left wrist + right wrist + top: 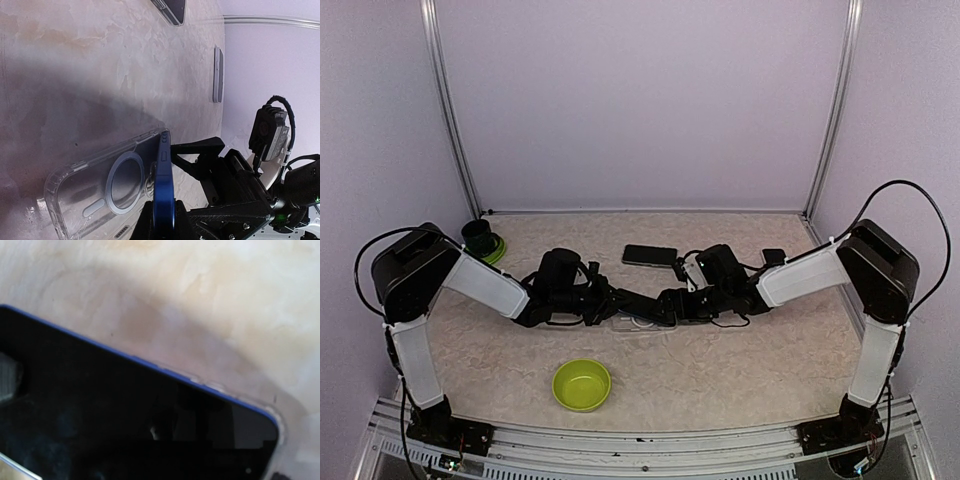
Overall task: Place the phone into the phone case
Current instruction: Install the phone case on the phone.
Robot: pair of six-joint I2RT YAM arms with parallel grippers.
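The blue-edged phone (163,170) is held screen up, tilted over the clear phone case (100,185), which lies flat on the table with its ring mark showing. My left gripper (164,212) is shut on the phone's near end. In the top view both grippers meet at mid-table over the case (638,324), the left gripper (610,312) coming from the left and the right gripper (667,307) from the right. One right finger (200,146) reaches toward the phone's far end, its jaws wide apart. The right wrist view is filled by the phone's dark screen (100,415); its own fingers are hidden there.
A second, black phone (650,255) lies flat behind the grippers. A small dark device (773,256) sits at the back right. A green bowl (582,385) stands near the front edge. A dark cup on a green lid (480,240) is at the back left.
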